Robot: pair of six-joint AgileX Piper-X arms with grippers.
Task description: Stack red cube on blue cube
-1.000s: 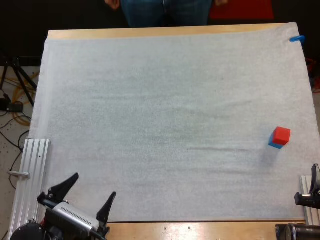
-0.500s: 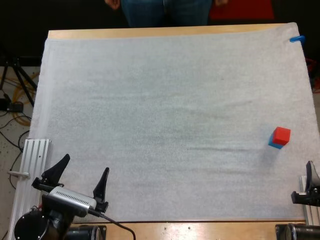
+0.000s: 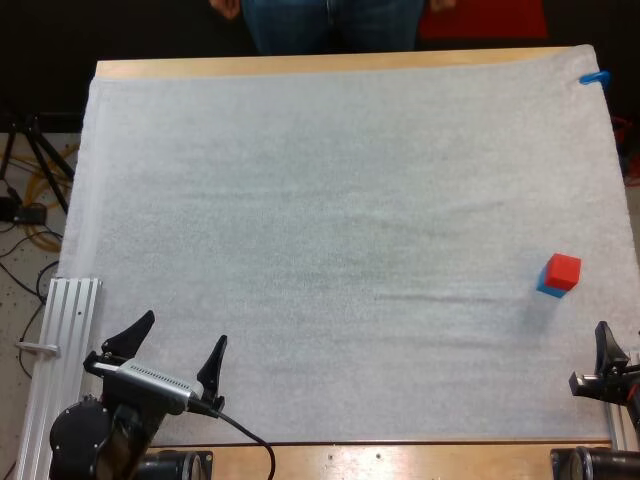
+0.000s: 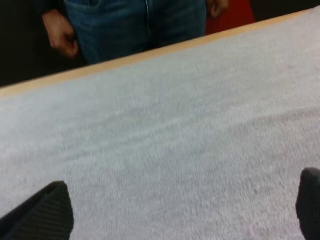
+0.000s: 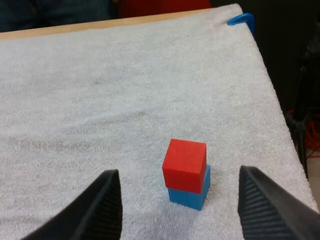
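The red cube [image 3: 563, 270] sits on top of the blue cube [image 3: 548, 289] at the right side of the mat; in the right wrist view the red cube [image 5: 185, 165] rests slightly turned on the blue cube [image 5: 191, 192]. My right gripper [image 5: 177, 210] is open, its fingers spread wide and well back from the stack; in the high view it [image 3: 612, 365] stands at the mat's near right corner. My left gripper [image 3: 175, 353] is open near the mat's front left edge, over bare mat [image 4: 165, 165].
A person stands beyond the table's far edge, legs [image 3: 330, 22] and a hand [image 4: 61, 37] visible. A metal rail [image 3: 60, 350] lies left of the mat. The white mat [image 3: 330, 230] spans the table.
My left gripper has shifted forward near the front edge. My right gripper has drawn a little further into view at the right edge. The cubes have not moved.
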